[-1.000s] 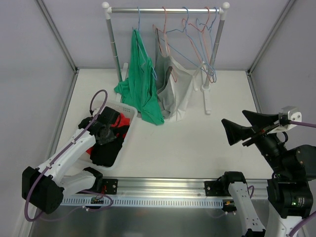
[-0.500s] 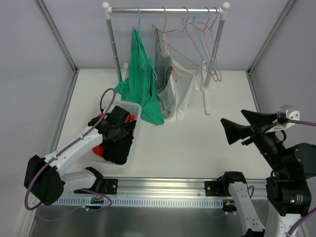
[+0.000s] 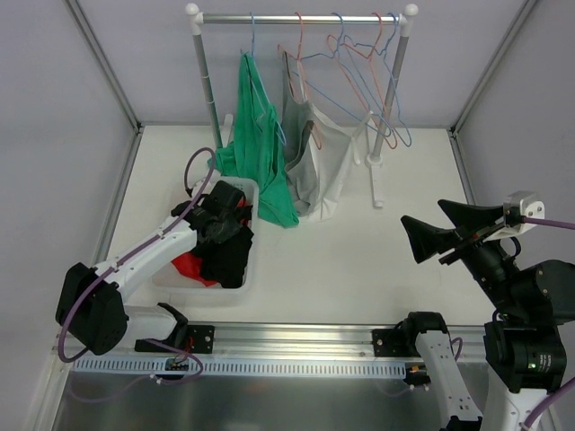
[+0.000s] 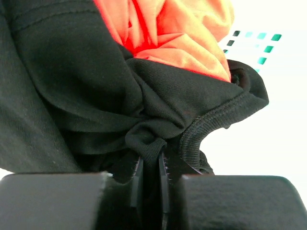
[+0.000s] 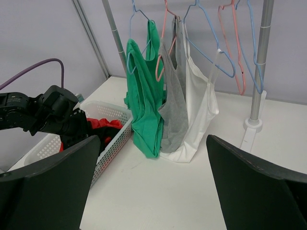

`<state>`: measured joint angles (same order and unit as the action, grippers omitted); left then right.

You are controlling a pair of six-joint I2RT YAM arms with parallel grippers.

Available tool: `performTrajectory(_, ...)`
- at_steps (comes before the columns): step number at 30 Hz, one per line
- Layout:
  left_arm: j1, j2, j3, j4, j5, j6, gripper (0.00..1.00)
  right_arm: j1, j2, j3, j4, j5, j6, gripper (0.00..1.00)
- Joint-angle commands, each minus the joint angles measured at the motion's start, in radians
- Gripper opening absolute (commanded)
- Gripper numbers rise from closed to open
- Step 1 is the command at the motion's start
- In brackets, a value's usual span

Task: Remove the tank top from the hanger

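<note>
A green tank top [image 3: 260, 153] hangs on a blue hanger on the rack rail [image 3: 305, 18], with a grey tank top [image 3: 304, 171] and a white tank top [image 3: 340, 166] to its right. All three also show in the right wrist view: green [image 5: 146, 100], grey [image 5: 172, 110], white [image 5: 199, 110]. My left gripper [image 3: 220, 224] is in the white basket [image 3: 171, 274], shut on a fold of a black garment [image 4: 72, 96] beside an orange-red garment [image 4: 177, 33]. My right gripper [image 3: 440, 235] is open and empty, held above the table's right side, apart from the clothes.
Several empty blue and pink hangers [image 3: 368, 63] hang at the rail's right end. The rack's right post and white foot [image 3: 378, 184] stand on the table. The basket's far corner lies close to the green top's hem. Grey walls close in the table.
My left gripper has moved right and farther away with the black garment in it, and the basket has shifted right toward the green top. The empty hangers swing slightly. The right arm barely moved.
</note>
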<state>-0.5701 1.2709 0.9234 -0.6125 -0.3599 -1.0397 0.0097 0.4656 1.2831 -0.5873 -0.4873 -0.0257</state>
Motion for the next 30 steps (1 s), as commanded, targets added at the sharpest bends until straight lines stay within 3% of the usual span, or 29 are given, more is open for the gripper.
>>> performTrajectory(1, 0.006, 0.019, 0.048, 0.054, -0.011, -0.025, 0.16, -0.005, 0.013, -0.001, 0.044, -0.022, 0.009, 0.99)
performTrajectory(3, 0.012, 0.002, 0.031, 0.053, -0.028, -0.020, 0.31, -0.007, 0.013, -0.001, 0.044, -0.025, 0.007, 0.99)
performTrajectory(4, 0.019, -0.008, 0.022, 0.053, -0.034, -0.016, 0.47, -0.007, 0.013, -0.001, 0.044, -0.028, 0.007, 0.99)
performTrajectory(10, 0.042, -0.171, 0.002, 0.027, -0.135, 0.084, 0.99, -0.005, 0.034, 0.007, 0.043, -0.037, 0.009, 0.99)
performTrajectory(15, 0.067, -0.274, 0.164, -0.024, -0.186, 0.286, 0.99, -0.005, 0.093, 0.018, 0.032, -0.030, 0.015, 0.99)
performTrajectory(17, 0.072, -0.231, 0.309, -0.080, -0.169, 0.439, 0.99, -0.005, 0.122, 0.030, 0.011, 0.009, 0.013, 0.99)
performTrajectory(21, 0.178, -0.131, 0.547, -0.272, -0.151, 0.529, 0.99, -0.005, 0.217, 0.068, -0.095, 0.096, -0.042, 1.00)
performTrajectory(26, 0.473, -0.202, 0.598, -0.302, 0.129, 0.630, 0.99, 0.006, 0.309, 0.091, -0.235, 0.407, -0.115, 0.99)
performTrajectory(30, 0.521, -0.290, 0.551, -0.306, 0.020, 0.725, 0.99, 0.016, 0.246, 0.009, -0.255, 0.452, -0.135, 0.99)
